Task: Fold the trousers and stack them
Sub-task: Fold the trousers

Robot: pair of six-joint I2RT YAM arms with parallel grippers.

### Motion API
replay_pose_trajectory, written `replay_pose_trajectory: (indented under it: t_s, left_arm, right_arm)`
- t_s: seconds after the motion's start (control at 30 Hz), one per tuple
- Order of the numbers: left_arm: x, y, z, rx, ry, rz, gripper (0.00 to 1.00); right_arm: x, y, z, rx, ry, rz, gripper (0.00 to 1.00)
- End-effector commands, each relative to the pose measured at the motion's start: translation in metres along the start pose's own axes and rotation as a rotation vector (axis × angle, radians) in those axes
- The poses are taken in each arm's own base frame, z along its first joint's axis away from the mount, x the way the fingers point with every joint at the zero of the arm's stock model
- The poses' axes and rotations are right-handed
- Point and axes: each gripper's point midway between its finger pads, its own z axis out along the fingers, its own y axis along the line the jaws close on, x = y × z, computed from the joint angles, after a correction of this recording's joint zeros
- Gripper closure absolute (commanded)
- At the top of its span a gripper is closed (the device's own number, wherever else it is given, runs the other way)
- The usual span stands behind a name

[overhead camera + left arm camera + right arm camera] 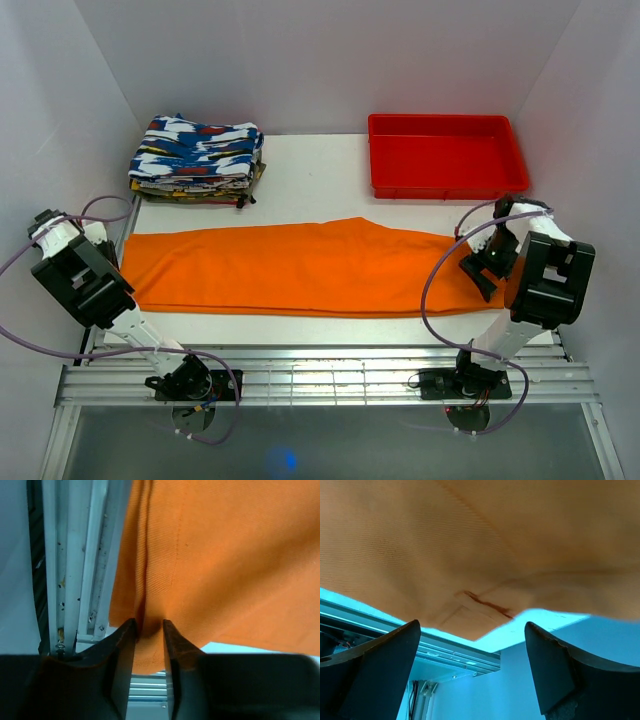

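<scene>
The orange trousers [300, 265] lie flat in a long strip across the middle of the table, one end at each arm. My left gripper [122, 285] is at the trousers' left end. In the left wrist view the left gripper [149, 625] is partly open and opening, letting go of the edge of the orange cloth [225, 555]. My right gripper [483, 272] hovers at the trousers' right end. In the right wrist view the right gripper [471, 625] is wide open and empty, with a hemmed corner of the trousers [470, 540] just ahead of it.
A stack of blue, white and red patterned folded clothes [197, 160] sits at the back left. A red plastic tray [445, 155] stands at the back right. An aluminium rail [320, 375] runs along the table's near edge, and white walls enclose both sides.
</scene>
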Motion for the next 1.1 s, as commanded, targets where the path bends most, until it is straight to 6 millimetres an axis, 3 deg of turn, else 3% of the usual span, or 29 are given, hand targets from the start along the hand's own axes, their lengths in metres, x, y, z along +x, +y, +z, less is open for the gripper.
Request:
replay_pose_trajectory:
  t_s: [0.0,0.07,0.2,0.43,0.57,0.67,0.7,0.83,0.87,0.97,1.07]
  left_arm:
    - [-0.017,0.020,-0.001,-0.069,-0.057,0.006,0.59]
    - [-0.022,0.022,-0.002,-0.078,-0.064,0.010,0.47]
    - [-0.024,0.021,-0.002,-0.066,-0.070,0.028,0.37]
    - [-0.008,0.007,0.011,0.003,-0.035,0.030,0.37]
    - [0.001,-0.017,0.020,0.078,-0.015,0.051,0.37]
    - [-0.007,-0.025,0.006,0.094,-0.080,0.060,0.42]
    - [-0.012,-0.026,-0.005,0.089,-0.118,0.068,0.43]
    - [-0.026,-0.038,-0.030,0.148,-0.168,0.087,0.45]
    - [-0.039,-0.035,-0.044,0.150,-0.212,0.089,0.46]
    - [-0.059,-0.044,-0.069,0.208,-0.279,0.076,0.45]
    - [-0.058,-0.067,-0.076,0.335,-0.268,0.076,0.43]
  right_arm:
    - [0.024,0.014,0.034,-0.049,0.110,-0.044,0.10]
    - [0.033,0.012,0.047,-0.029,0.143,-0.060,0.10]
    - [0.046,-0.007,0.060,0.022,0.200,-0.031,0.10]
    - [0.051,-0.040,0.056,0.062,0.218,-0.015,0.11]
    - [0.047,-0.042,0.053,0.047,0.211,-0.009,0.11]
    - [0.043,-0.040,0.045,0.028,0.186,0.004,0.12]
    - [0.035,-0.036,0.043,0.003,0.139,0.002,0.13]
    - [-0.001,-0.027,-0.003,-0.015,-0.063,-0.039,0.20]
    - [-0.010,-0.024,-0.014,-0.017,-0.104,-0.055,0.25]
    - [-0.052,0.004,-0.054,-0.043,-0.272,-0.146,0.34]
    - [-0.091,0.056,-0.078,-0.075,-0.372,-0.272,0.42]
